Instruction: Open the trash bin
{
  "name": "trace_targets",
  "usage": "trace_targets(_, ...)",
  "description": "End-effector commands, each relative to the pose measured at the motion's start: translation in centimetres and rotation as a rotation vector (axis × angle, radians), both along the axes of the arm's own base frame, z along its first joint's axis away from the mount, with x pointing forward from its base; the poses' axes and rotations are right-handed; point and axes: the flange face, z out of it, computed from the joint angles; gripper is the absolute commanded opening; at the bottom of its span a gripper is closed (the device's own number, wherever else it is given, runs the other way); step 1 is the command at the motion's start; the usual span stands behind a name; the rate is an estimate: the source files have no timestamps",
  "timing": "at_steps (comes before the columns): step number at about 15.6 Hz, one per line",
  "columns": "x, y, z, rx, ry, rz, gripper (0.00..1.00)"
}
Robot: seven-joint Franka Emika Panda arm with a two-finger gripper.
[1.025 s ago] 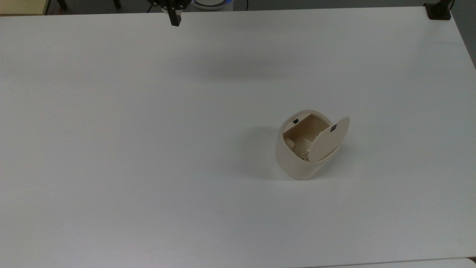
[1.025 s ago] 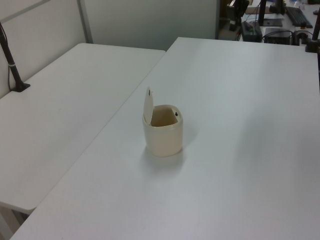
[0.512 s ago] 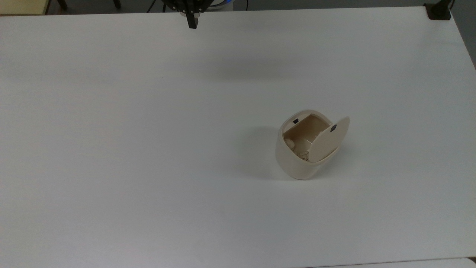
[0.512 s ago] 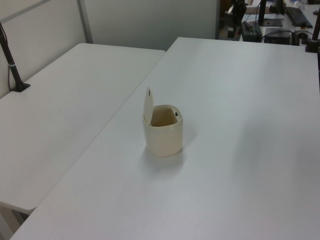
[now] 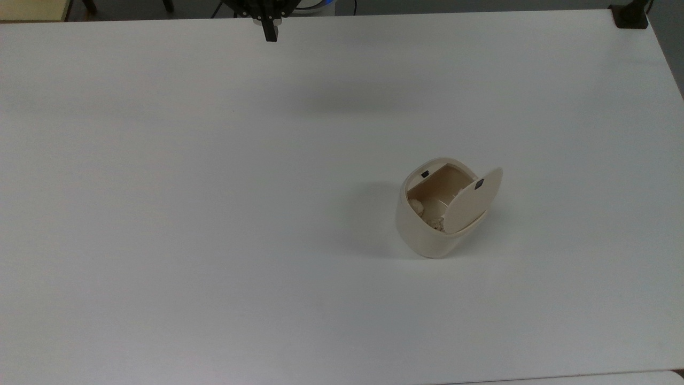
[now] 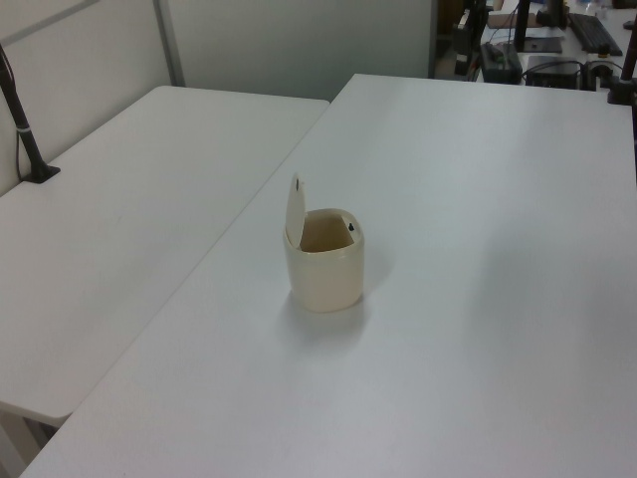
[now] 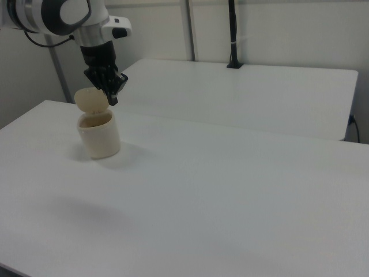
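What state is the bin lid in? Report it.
Open: the lid stands raised on the trash bin, leaving the inside visible, with crumpled scraps at the bottom.

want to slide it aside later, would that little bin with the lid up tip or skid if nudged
The bin looks like thin plastic holding only a few paper scraps, so probably light and prone to skid on the smooth table. Its raised lid stands above the rim; a push there would likely swing the lid or tip the bin.
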Motion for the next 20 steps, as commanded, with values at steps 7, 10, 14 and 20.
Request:
trace_targets(7,-1.0,-1.6,0.3,-0.062,0.003,0.018,0.87)
trace_targets(10,-1.2,-2.0,0.4,-0.105,0.02,0.024,1.0)
trace_targets(14,-1.3,-1.8,0.3,-0.106,0.027,0.03,1.0)
trace_targets(20,-1.5,-2.3,0.7,-0.11,0.021,0.088,1.0)
